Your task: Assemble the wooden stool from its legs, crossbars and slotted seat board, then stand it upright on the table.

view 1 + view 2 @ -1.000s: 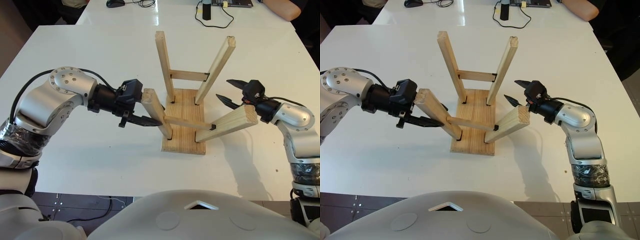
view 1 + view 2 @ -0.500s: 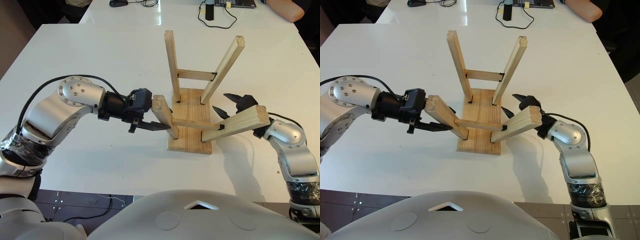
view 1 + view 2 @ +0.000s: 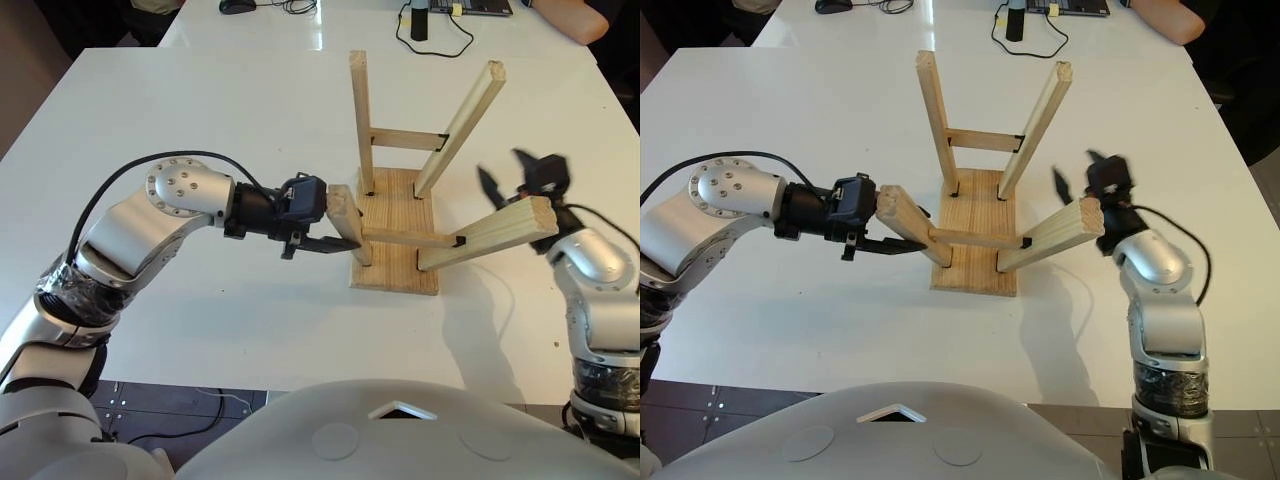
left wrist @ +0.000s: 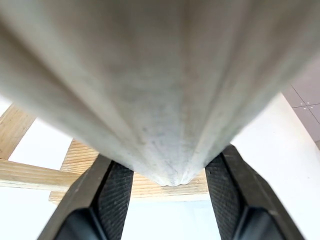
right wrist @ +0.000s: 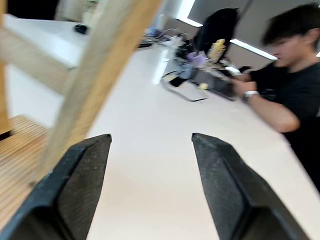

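Observation:
The stool stands upside down, its slotted seat board [image 3: 393, 232] flat on the white table [image 3: 200, 120]. Two far legs [image 3: 362, 120] rise upright, joined by a crossbar [image 3: 405, 139]. The two near legs splay outward, linked by a second crossbar [image 3: 405, 238]. My left gripper [image 3: 345, 222] is shut on the top end of the near-left leg [image 3: 345, 208], which sits between its pads [image 4: 112, 192]. Just behind the end of the near-right leg [image 3: 490, 233], my right gripper [image 3: 505, 172] hangs open with nothing between its fingers [image 5: 80, 170].
A second table behind holds a mouse [image 3: 236, 6], a black cable and adapter [image 3: 420, 20] and a laptop. A person [image 5: 285, 90] sits there, away from the stool. Bare tabletop lies to the left and in front of the seat board.
The head view has shifted. My right gripper moved about level, staying behind the near-right leg, still open. My left gripper kept its hold on the near-left leg.

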